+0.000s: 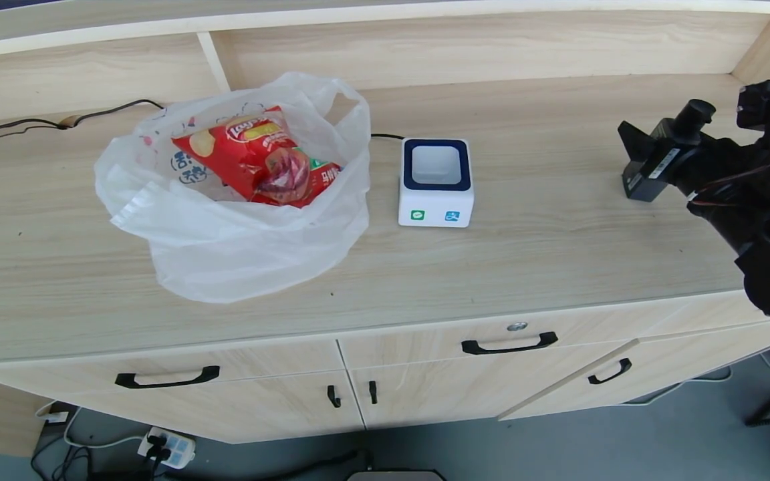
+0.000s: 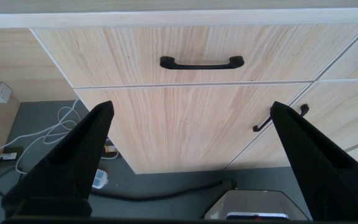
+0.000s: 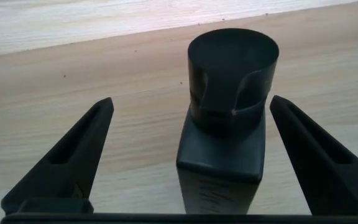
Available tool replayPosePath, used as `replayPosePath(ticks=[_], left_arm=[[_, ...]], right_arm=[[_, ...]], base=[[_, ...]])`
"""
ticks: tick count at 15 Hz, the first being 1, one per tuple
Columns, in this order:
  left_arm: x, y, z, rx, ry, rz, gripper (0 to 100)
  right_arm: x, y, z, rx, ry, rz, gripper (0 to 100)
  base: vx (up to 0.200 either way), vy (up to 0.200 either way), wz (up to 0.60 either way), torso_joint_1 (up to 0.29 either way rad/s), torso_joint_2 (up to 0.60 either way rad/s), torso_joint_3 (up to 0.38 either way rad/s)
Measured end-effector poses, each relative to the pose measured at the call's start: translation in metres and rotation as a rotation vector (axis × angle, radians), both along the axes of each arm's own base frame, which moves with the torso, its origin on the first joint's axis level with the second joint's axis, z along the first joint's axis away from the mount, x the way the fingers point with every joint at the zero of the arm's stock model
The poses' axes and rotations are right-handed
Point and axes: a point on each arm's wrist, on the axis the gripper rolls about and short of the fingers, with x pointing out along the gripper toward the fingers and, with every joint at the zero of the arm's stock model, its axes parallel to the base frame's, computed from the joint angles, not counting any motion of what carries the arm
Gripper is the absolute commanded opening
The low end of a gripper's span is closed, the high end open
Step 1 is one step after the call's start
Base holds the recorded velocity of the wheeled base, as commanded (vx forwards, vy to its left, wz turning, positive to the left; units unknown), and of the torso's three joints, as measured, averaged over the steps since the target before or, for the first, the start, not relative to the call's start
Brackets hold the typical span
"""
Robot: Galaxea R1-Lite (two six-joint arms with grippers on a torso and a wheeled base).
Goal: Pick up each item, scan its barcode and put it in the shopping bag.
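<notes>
Squarely between right gripper's [image 3: 191, 103] spread jaws sits a bottle [image 3: 224, 146].

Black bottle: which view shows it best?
Right wrist view: the bottle sits close and centred, round cap and square body clear, between the fingers of the open right gripper. Head view shows it small, at the counter's right end by the arm. Left wrist view faces drawer fronts.

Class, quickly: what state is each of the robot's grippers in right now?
Left gripper: open, holding nothing.
Right gripper: open, one side either side of the dark bottle, not shut on it.
</notes>
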Motion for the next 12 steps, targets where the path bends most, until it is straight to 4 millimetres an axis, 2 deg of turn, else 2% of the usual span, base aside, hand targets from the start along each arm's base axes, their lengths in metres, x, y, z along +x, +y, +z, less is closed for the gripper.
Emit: replayPosePath(ticks=[4, 11, 12], left_arm=[[0.000, 0.000, 0.000, 0.001, 0.000, 0.001, 100], [0.000, 0.000, 0.000, 0.043, -0.001, 0.001, 100], [0.000, 0.000, 0.000, 0.043, -0.002, 0.001, 100]], right_arm=[[0.012, -0.007, -0.010, 0.002, 0.021, -0.026, 100], [0.022, -0.007, -0.020, 0.006, 0.039, -0.035, 100], [0.023, -0.006, -0.021, 0.006, 0.037, -0.038, 0]], base=[[0.000, 0.000, 0.00, 0.000, 0.00, 0.000], [0.000, 0.000, 0.00, 0.000, 0.00, 0.000], [0.000, 0.000, 0.00, 0.000, 0.00, 0.000]])
